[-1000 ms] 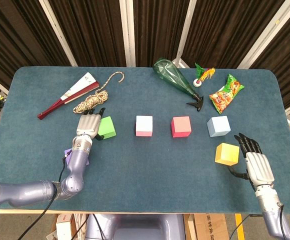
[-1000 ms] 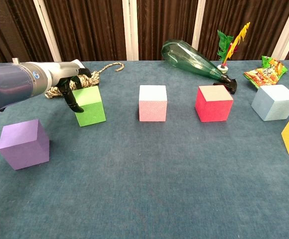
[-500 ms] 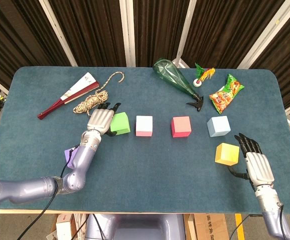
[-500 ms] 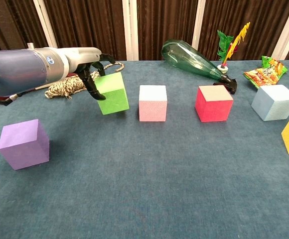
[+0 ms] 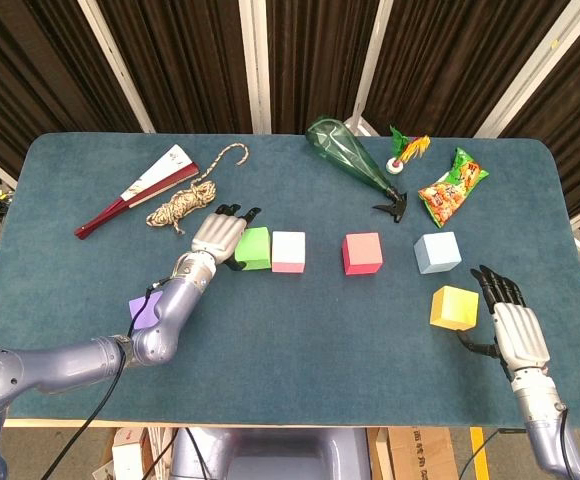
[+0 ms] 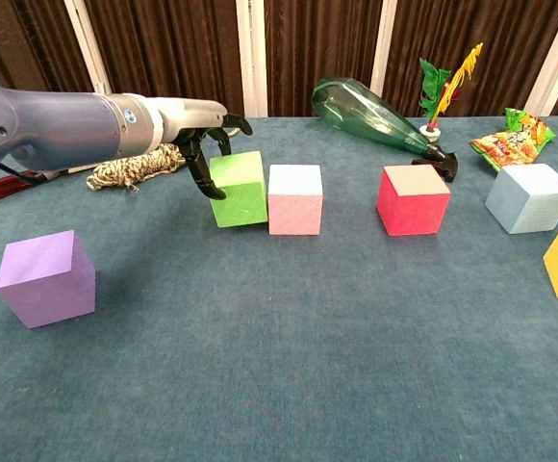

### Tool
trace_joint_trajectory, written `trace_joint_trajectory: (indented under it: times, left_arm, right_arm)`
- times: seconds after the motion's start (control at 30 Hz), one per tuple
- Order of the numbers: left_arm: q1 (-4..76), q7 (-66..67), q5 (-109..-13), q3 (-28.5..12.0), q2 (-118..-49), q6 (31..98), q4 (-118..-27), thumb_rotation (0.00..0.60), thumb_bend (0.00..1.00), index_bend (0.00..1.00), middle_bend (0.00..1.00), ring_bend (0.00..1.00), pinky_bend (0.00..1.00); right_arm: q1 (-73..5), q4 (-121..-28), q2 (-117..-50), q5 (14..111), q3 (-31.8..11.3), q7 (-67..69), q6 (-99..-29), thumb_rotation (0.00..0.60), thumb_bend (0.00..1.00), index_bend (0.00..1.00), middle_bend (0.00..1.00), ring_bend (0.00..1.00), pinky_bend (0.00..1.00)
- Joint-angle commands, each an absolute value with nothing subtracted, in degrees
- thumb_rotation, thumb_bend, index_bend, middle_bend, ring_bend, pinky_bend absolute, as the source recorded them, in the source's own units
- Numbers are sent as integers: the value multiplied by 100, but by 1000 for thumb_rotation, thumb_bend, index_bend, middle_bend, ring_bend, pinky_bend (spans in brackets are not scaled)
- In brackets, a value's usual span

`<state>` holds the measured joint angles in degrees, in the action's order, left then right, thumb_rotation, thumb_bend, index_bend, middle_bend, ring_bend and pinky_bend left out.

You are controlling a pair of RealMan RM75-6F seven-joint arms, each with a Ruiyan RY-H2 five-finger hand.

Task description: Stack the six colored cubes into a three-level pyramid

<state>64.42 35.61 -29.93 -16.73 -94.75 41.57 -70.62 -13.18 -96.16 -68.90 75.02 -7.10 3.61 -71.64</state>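
Left hand (image 5: 219,235) grips green cube (image 6: 240,189) (tilted), touching pink cube (image 6: 295,198)

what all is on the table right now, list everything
green cube: 1, green, held by left hand, beside pink cube
pink cube: 1, pink, centre row
red cube: 1, red, centre row
blue cube: 1, light blue, right
yellow cube: 1, yellow, near right
purple cube: 1, purple, near left
bottle: 1, green, lying down
shuttlecock: 1, back right
snack bag: 1, back right
rope: 1, coiled
fan: 1, folded
left hand: grips green cube
right hand: open, near yellow cube
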Motion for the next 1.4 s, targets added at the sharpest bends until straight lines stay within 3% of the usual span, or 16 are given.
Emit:
trace_joint_trajectory:
  times: [0.03,0.53,1.4]
  left_arm:
    - [6545,3506,-2962,-1605,-9561,4044,-6912,600,320,47,368,74,91]
    - [6808,3356,-2899,-1450,-9797,3939,-6566,600,320,47,368,74,91]
    - [6869,3169,-2911,-1197,-9624,3922,-6596,600,320,47,368,74,91]
  right_arm:
    - [-1324,-9612,-6892,7485,-718,373,-7151,600,290,0,0,0,0]
    - [-1338,-9612,-6876,7432,-733,427,-7101,600,290,0,0,0,0]
    - [-1337,-9630,-6877,7388,-733,380,-7100,600,290,0,0,0,0]
